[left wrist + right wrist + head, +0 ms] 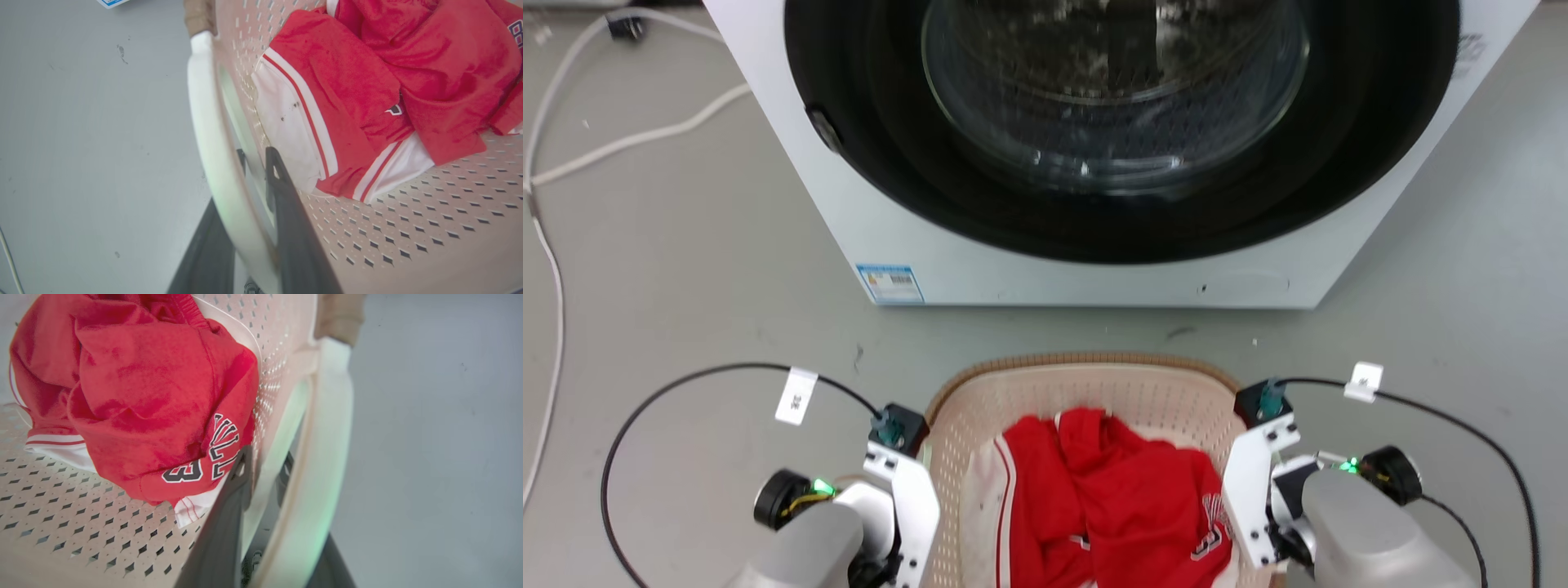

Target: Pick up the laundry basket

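Grey floor (pixel 686 269) before a white front-loading washing machine (pixel 1094 278). Laundry basket (pixel 1094 384) just in front of it, between both arms, carrying a crumpled red-and-white jersey (pixel 1111 490). Left tool (pixel 256 157) narrowed across the white left handle (pixel 204 122), one finger inside the perforated wall and one outside. Right tool (pixel 265 457) gripping the right handle (pixel 331 416) the same way. Probably light: thin plastic, little cloth inside. Walls likely springy, brown rim stiffer, handles smooth and perhaps slippery. Best held at both handles near their middles and raised evenly; otherwise a likely tilt, or a handle sliding through the fingers.
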Controlling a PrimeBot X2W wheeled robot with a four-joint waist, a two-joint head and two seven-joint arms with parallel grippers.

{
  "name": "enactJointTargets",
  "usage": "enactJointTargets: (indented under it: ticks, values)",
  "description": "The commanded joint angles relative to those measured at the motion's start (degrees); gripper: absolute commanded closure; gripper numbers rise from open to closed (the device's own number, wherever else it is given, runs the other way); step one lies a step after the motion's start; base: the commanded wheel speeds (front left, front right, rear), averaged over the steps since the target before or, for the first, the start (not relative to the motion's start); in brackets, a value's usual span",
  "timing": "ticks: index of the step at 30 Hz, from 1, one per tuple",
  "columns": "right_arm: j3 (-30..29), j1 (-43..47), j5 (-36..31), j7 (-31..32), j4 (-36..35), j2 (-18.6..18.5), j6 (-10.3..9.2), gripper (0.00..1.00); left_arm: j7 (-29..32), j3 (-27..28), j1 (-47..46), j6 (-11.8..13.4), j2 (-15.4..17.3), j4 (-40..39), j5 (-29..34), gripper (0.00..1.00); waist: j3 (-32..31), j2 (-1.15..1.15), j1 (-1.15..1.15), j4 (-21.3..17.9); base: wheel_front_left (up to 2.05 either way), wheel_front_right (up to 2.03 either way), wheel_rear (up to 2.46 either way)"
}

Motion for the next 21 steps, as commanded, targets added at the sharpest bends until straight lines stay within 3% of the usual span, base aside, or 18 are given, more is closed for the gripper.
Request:
enactJointTargets:
  ticks: [1, 9, 21]
  values:
    - [2.4, 1.5, 0.2, 0.9, 0.1, -0.4, 0.17, 1.0, 0.6, -1.5, 1.3, -0.1, 1.4, -0.7, -0.6, 1.0, -3.9, 0.0, 0.01, 0.1, 0.0, 0.0, 0.0]
    - [6.8, 4.7, 5.8, 4.8, -0.5, -0.6, 0.17, 1.0, 4.2, -6.4, 3.8, -0.1, 5.1, -4.0, -5.1, 1.0, -9.6, 0.0, 0.01, -0.3, 0.0, 0.0, 0.0]
    - [12.0, 5.7, 12.9, 9.7, -3.2, -0.9, 0.17, 1.0, 10.4, -10.8, 5.5, -0.2, 7.7, -9.9, -11.3, 1.0, -12.6, 0.0, 0.01, -0.8, 0.0, 0.0, 0.0]
